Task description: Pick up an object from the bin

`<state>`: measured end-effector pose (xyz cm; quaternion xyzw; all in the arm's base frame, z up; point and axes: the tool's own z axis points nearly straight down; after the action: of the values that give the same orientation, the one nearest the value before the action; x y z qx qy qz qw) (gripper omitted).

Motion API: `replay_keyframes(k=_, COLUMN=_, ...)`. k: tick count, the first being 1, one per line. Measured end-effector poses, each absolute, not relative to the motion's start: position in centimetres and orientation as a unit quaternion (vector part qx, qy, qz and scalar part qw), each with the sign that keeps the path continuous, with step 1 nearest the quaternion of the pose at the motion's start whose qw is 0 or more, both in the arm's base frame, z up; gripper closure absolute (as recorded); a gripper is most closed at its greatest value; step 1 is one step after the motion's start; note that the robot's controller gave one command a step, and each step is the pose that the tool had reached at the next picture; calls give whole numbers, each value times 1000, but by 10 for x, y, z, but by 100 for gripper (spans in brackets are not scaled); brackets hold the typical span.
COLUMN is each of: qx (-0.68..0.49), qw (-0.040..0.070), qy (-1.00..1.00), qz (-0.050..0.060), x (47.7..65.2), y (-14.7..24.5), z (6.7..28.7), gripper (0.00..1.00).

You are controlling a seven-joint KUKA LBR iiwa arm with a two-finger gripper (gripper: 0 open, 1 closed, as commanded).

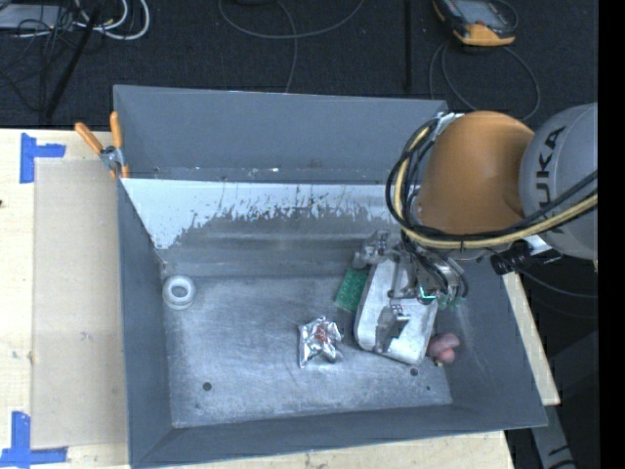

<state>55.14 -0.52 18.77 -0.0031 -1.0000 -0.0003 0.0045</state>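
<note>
The KUKA arm [571,179] reaches in from 3 o'clock. Its wrist carries a rounded orange cover [474,174], and black and yellow cables [398,195] loop around the cover's 9 o'clock side. Below the cover, toward its 7 o'clock, the pale gripper [394,322] hangs low, pointing downward with its body slightly tilted.

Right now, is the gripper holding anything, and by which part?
It cannot be told; the gripper sits low between a green card and a pink lump.

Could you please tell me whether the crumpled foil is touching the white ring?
Apart. The camera view shows the crumpled foil near the middle and the white ring by the left wall, with bare bin floor between them.
</note>
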Motion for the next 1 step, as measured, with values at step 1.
replay_keyframes(k=1, qx=-143, qw=-1, qy=-990, qz=0, x=570, y=36, z=71, gripper=0)
